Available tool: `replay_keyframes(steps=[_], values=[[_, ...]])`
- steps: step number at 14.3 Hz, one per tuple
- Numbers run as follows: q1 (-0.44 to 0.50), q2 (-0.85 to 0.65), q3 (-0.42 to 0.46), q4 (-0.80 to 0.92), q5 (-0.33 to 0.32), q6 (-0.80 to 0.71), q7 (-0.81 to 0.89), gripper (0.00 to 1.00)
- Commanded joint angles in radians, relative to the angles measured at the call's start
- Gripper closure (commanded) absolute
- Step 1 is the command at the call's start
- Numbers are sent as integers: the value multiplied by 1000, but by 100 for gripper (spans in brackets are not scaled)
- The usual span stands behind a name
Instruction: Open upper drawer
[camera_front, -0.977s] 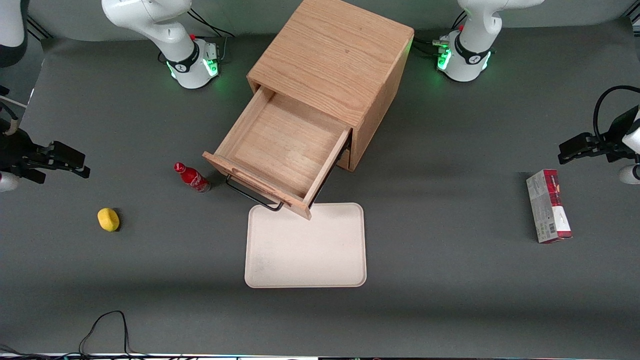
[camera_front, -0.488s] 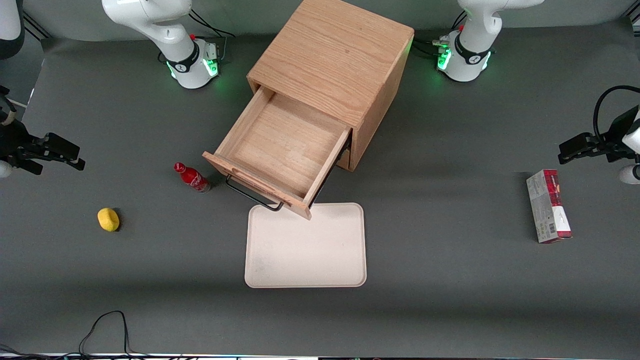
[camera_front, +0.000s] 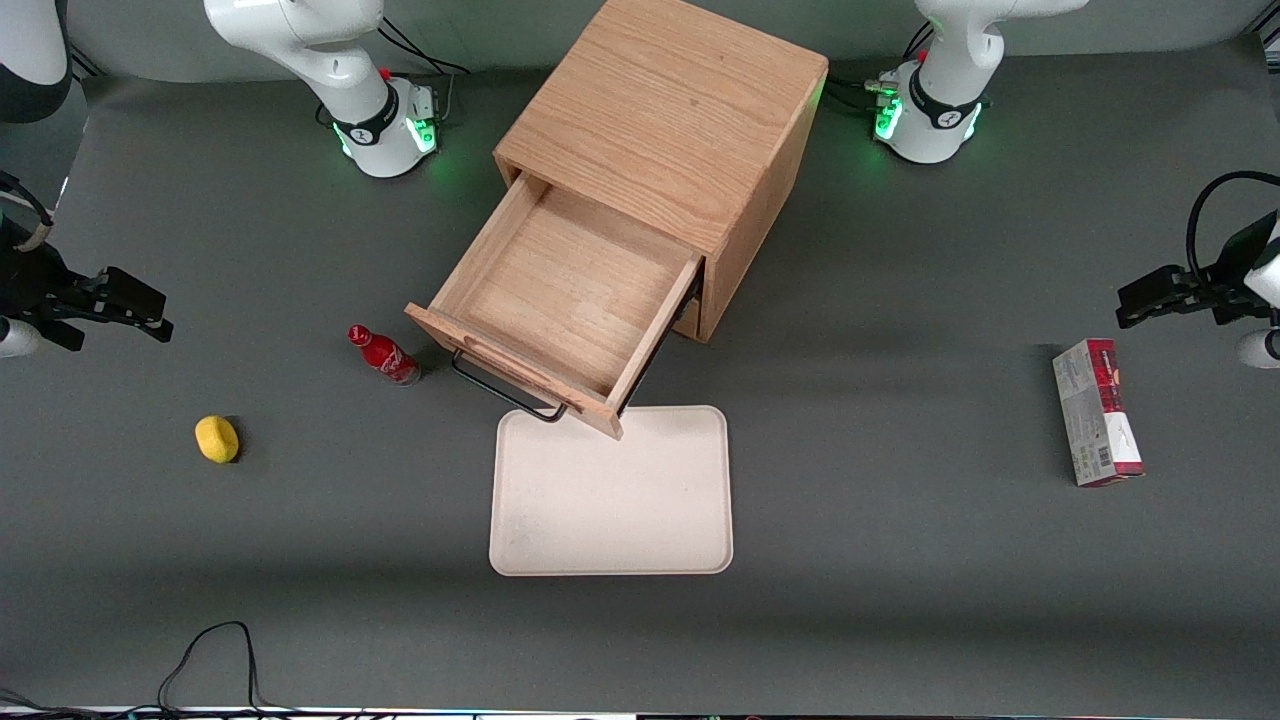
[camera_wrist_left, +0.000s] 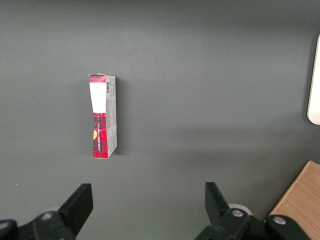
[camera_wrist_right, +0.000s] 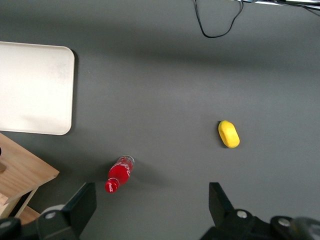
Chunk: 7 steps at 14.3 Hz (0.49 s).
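Note:
The upper drawer (camera_front: 570, 290) of the light oak cabinet (camera_front: 665, 110) stands pulled far out and is empty inside. Its long black wire handle (camera_front: 505, 392) faces the front camera. A corner of the drawer also shows in the right wrist view (camera_wrist_right: 20, 175). The bottom drawer is hidden under it. My right gripper (camera_front: 135, 308) is open and empty, well apart from the drawer, at the working arm's end of the table. In the right wrist view the gripper (camera_wrist_right: 151, 205) hangs over bare mat.
A red bottle (camera_front: 383, 355) (camera_wrist_right: 120, 172) lies beside the drawer front. A yellow lemon-like thing (camera_front: 217, 439) (camera_wrist_right: 229, 134) lies nearer the camera. A cream tray (camera_front: 610, 490) (camera_wrist_right: 35, 87) lies before the drawer. A red box (camera_front: 1097, 412) (camera_wrist_left: 102, 115) lies toward the parked arm's end.
My right gripper has drawn slightly away from the front camera. The drawer has not moved.

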Motion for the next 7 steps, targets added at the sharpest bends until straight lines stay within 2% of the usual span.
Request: replay_keyframes(steps=[1, 7], values=[[-19, -5, 18, 5, -12, 3, 25, 0], [-13, -5, 14, 9, -8, -43, 40, 0]])
